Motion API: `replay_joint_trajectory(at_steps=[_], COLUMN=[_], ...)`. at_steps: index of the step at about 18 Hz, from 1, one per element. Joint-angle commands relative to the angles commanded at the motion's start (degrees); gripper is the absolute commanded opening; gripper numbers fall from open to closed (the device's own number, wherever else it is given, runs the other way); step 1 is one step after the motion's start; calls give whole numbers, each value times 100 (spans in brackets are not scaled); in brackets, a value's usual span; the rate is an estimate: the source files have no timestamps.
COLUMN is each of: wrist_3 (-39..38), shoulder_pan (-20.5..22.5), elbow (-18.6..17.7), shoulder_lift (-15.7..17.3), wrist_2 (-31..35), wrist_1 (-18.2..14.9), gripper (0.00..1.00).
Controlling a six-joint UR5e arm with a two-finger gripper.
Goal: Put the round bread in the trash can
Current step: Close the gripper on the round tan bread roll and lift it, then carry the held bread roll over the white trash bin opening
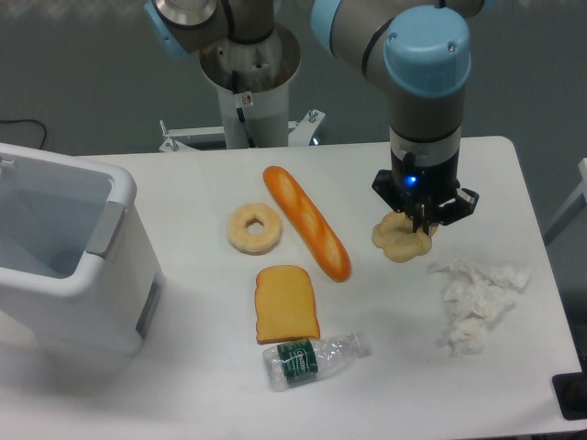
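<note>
The round bread (396, 239), pale tan with lumpy lobes, is at the right middle of the view. My gripper (420, 223) points straight down onto its right part, and its dark fingers converge on the bread and appear closed on it. The gripper hides part of the bread. I cannot tell whether the bread rests on the table or is off it. The trash can (101, 266), a large white bin with grey side panels, stands at the left edge of the table, far from the gripper.
A ring bread (256, 228) and a long orange baguette (306, 222) lie mid-table. A toast slice (286, 303) and a plastic bottle (315, 357) lie nearer the front. Crumpled white paper (475, 302) lies right of the gripper.
</note>
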Motion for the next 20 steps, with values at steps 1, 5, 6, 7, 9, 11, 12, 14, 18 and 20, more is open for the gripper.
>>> replay_joint_trajectory(at_steps=[1,5,6,7,9,11,12,14,18,20], wrist_3=[-26,-429,-648,-807,-1089,-1492,-1642,-1950,-2460,-2636], shoulder_pan=[-70,-483,-597,-763,-1062,-1396,-1546,-1967,-2373,-2583], elbow=[0,0,-9,-9,0,-44,-114,-210,-308,-334], shoulder_lift=[18,325,404,457,597,755,843,993,1143,1169], wrist_2=[-17,-123,-184,-246,-377,-597,-641,-685,-817,-818], wrist_1=[-9,-88,-88,-88,-79,-62,-53,-44,324,369], gripper=[0,0,0,0,0,0,0,0,0,0])
